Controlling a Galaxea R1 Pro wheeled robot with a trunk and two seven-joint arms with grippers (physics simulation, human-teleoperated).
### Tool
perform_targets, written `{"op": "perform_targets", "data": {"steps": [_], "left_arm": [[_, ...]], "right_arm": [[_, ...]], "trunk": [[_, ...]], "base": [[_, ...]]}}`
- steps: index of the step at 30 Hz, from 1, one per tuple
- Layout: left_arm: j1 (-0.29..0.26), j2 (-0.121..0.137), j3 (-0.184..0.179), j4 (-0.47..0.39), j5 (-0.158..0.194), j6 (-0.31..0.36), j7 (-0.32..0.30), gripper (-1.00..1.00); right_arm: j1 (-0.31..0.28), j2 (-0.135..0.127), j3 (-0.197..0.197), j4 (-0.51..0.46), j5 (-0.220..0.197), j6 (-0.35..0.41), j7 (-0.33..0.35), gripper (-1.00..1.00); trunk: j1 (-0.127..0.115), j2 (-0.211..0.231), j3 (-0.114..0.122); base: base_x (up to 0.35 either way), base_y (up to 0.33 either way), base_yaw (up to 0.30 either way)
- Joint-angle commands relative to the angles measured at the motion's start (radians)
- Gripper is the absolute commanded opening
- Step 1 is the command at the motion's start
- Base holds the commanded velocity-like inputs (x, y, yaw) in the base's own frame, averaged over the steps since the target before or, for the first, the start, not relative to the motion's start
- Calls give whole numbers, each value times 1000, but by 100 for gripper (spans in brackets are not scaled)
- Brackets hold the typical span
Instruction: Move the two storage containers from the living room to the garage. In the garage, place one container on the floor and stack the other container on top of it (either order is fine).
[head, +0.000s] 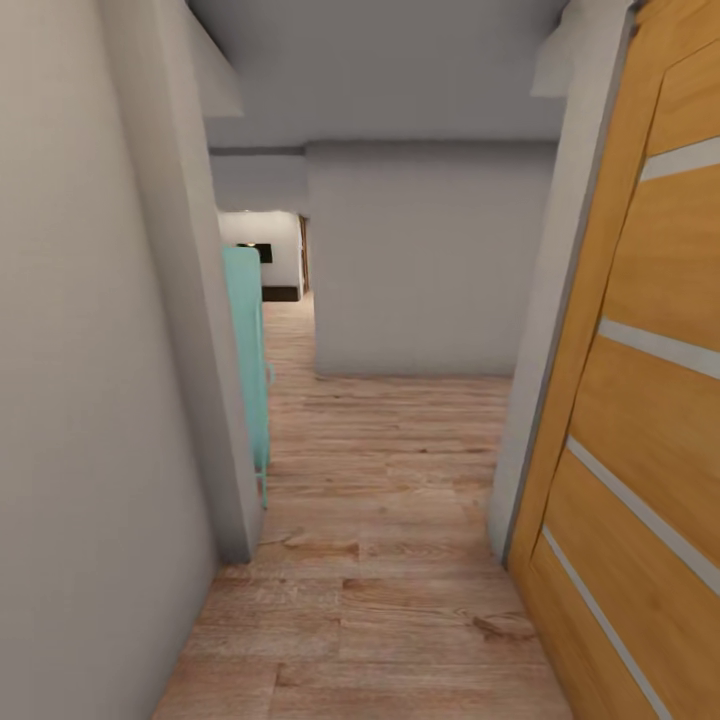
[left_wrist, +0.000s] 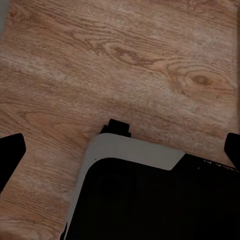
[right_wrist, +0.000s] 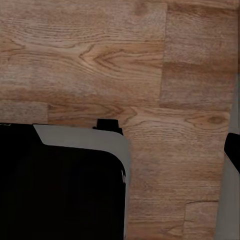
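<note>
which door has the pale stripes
The wooden door at the right, orange-brown with pale horizontal stripes; the teal object at the left is plain.

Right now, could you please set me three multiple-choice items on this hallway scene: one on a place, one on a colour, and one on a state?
1. Where does the wooden door stand in the head view?
A. at the right
B. at the left
C. straight ahead at the far end

2. What colour is the object standing past the left wall's corner?
A. red
B. turquoise
C. black

3. What do the left gripper and the right gripper carry?
A. a bin each
B. one bin between them
C. nothing that shows

Answers:
1. A, its orange-brown panels with pale stripes line the right edge.
2. B, it is pale blue-green against the grey wall.
3. C, in the left wrist view only plank floor and the robot's own base lie between the dark fingertips; in the right wrist view only one tip is in frame.
</note>
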Motion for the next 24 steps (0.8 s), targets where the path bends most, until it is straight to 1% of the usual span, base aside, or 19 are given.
{"op": "perform_targets", "data": {"steps": [1, 24], "left_arm": [[-1, 0, -1, 0, 4, -3, 2, 100], [-1, 0, -1, 0, 4, -4, 2, 100]], "right_arm": [[-1, 0, 9, 3, -9, -7, -1, 100], [-1, 6, 9, 3, -8, 0, 1, 100]], "trunk": [[1, -1, -1], [1, -1, -1]], "base": [[325, 0, 0], [325, 0, 0]]}}
